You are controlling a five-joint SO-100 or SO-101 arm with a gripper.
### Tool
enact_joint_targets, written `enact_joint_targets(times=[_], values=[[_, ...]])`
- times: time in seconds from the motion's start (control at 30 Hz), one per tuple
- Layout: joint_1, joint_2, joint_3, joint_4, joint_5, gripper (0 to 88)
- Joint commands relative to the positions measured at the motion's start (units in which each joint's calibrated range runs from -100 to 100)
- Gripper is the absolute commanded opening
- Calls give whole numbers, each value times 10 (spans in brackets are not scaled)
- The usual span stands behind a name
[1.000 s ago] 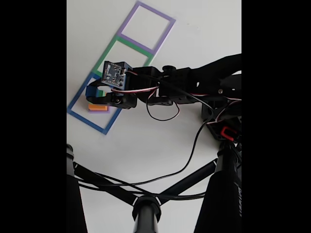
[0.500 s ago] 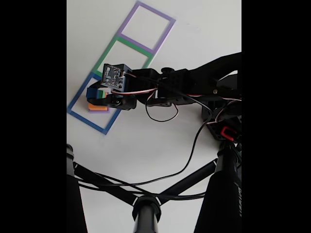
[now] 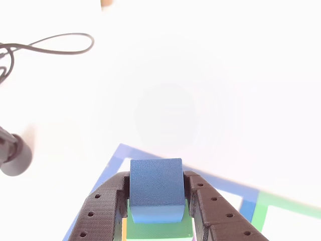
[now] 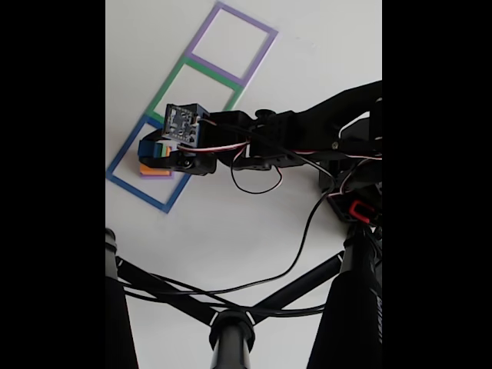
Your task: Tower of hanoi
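Blue cube (image 3: pixel 156 188) sits nearest the lens in the other view, caught between the two black fingers (image 3: pixel 103 211) of the gripper (image 3: pixel 156 201), which press against its left and right faces. Its underside rests on a green cube (image 3: pixel 160 228), wider than the blue one, and a thin sliver of orange (image 3: pixel 124 230) shows at the green cube's left edge, so the cubes stand as a stack inside the closed jaws. Just beyond the stack runs the blue square outline (image 3: pixel 150 155) on the white table (image 3: pixel 200 90), with a green square outline (image 3: pixel 281 206) joining it on the right. Farther back, at the left edge of that view, a black cable (image 3: pixel 55 45) loops across the table.

From the fixed view, black tripod legs (image 4: pixel 231 323) fill the near foreground. Past them the black arm (image 4: pixel 307 134) reaches in from the right, and the gripper (image 4: pixel 154 150) hangs over the blue square outline (image 4: pixel 134 184), the nearest of three joined squares. Under the gripper an orange cube (image 4: pixel 154 171) lies within that outline with what looks like a purple layer beneath it, though it is too small there to be sure. Beyond come the green square outline (image 4: pixel 231 83) and, farthest, the purple square outline (image 4: pixel 261 46).
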Motion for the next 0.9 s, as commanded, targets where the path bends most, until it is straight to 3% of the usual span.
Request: enact_joint_targets(times=[0.0,0.1,0.47,0.7,0.87], values=[[-4,1,-4,-23,0,81],[-3,1,-1,-25,0,165],[4,-20,17,-31,0,267],[4,-69,25,-13,0,280],[4,-128,-8,77,0,280]])
